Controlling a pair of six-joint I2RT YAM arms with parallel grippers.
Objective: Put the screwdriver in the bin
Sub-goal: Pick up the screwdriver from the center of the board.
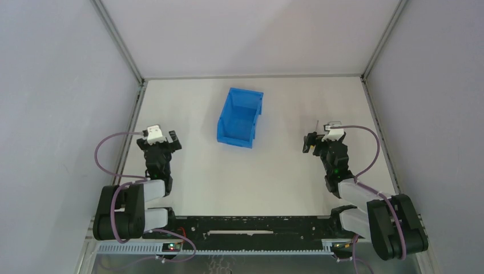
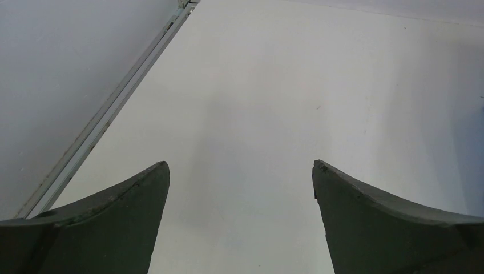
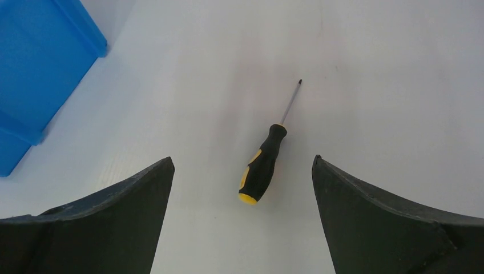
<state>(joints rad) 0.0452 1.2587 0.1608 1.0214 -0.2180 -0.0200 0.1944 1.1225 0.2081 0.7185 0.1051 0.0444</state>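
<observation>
The screwdriver (image 3: 263, 162) lies flat on the white table, black handle with a yellow end toward me, thin shaft pointing away. My right gripper (image 3: 242, 158) hovers over it, open wide, with the handle's end lying between the fingertips and touching neither. From above, only the thin shaft (image 1: 315, 124) shows just beyond the right gripper (image 1: 325, 142). The blue bin (image 1: 237, 136) stands open-topped at the table's middle back, left of the right gripper; its corner (image 3: 40, 63) shows in the right wrist view. My left gripper (image 2: 240, 165) is open over bare table at the left (image 1: 161, 140).
Metal frame rails (image 1: 132, 123) run along the table's left and right sides, with grey walls behind them. The left rail (image 2: 108, 111) passes close to the left gripper. A black base bar (image 1: 251, 225) spans the near edge.
</observation>
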